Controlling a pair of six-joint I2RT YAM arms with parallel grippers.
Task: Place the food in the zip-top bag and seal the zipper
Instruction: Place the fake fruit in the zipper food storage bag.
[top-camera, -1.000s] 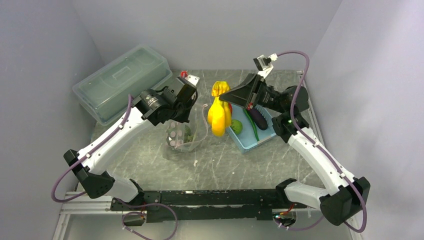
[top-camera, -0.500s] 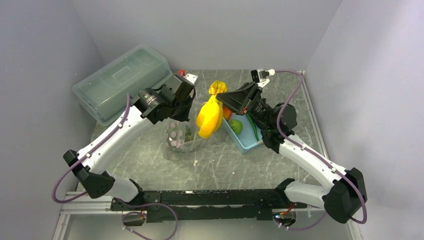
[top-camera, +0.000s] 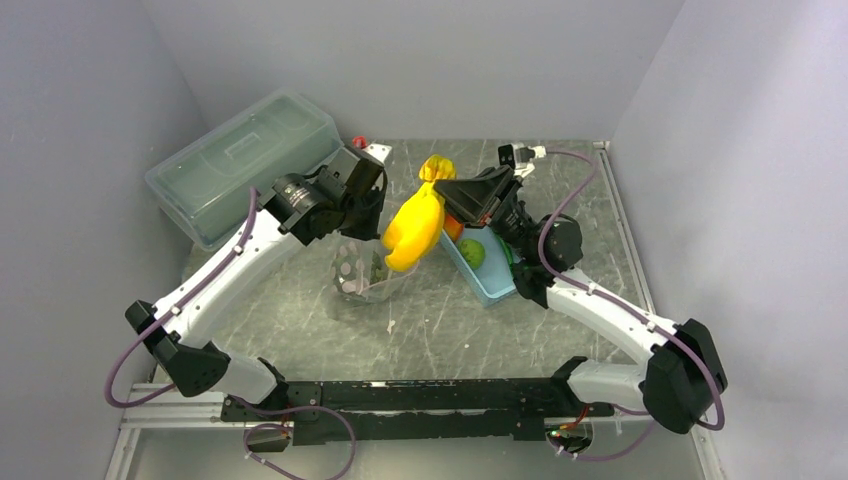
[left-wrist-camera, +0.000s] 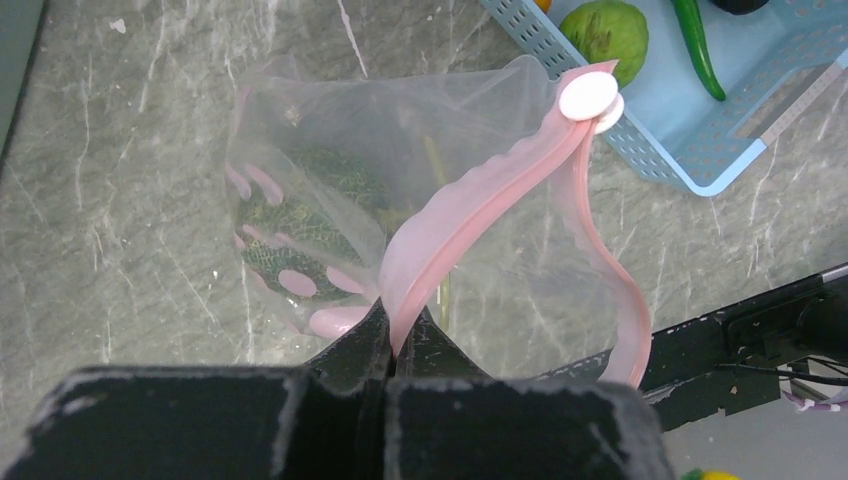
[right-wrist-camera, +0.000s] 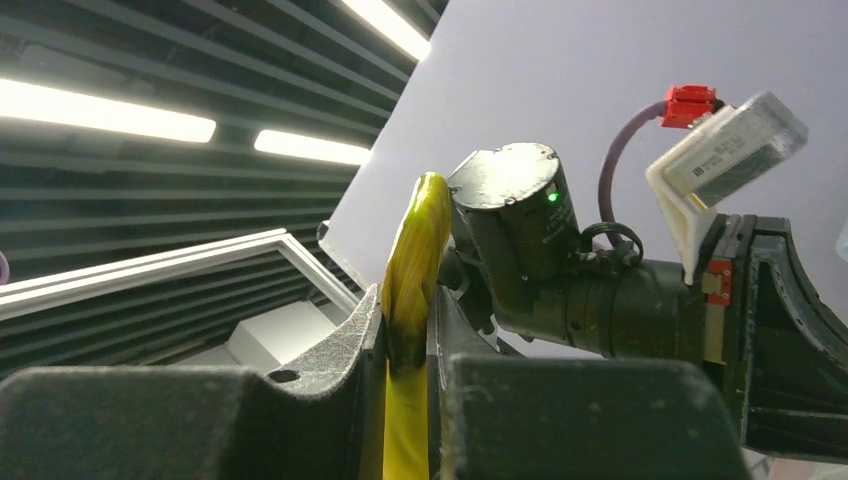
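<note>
The zip-top bag (top-camera: 362, 278) hangs open over the table, and a dull-green lump (left-wrist-camera: 290, 215) lies inside it. My left gripper (left-wrist-camera: 397, 335) is shut on its pink zipper (left-wrist-camera: 480, 200), holding one side of the mouth up; in the top view the left gripper (top-camera: 372, 218) is just above the bag. My right gripper (top-camera: 441, 188) is shut on the stem end of the yellow bananas (top-camera: 410, 228), which hang tilted beside the bag's mouth, in the air. The right wrist view shows the banana (right-wrist-camera: 415, 250) pinched between the fingers. A bright-green ball (top-camera: 473, 253) lies in the blue basket (top-camera: 492, 285).
The light-blue basket (left-wrist-camera: 650, 150) also holds a green chili (left-wrist-camera: 695, 50) and an orange piece (top-camera: 455, 228), right of the bag. A large translucent lidded box (top-camera: 245, 165) stands at the back left. The two wrists are close together above the bag.
My right gripper has turned with the bananas, keeping them beside the bag's mouth and tilting them. The left arm has barely moved.
</note>
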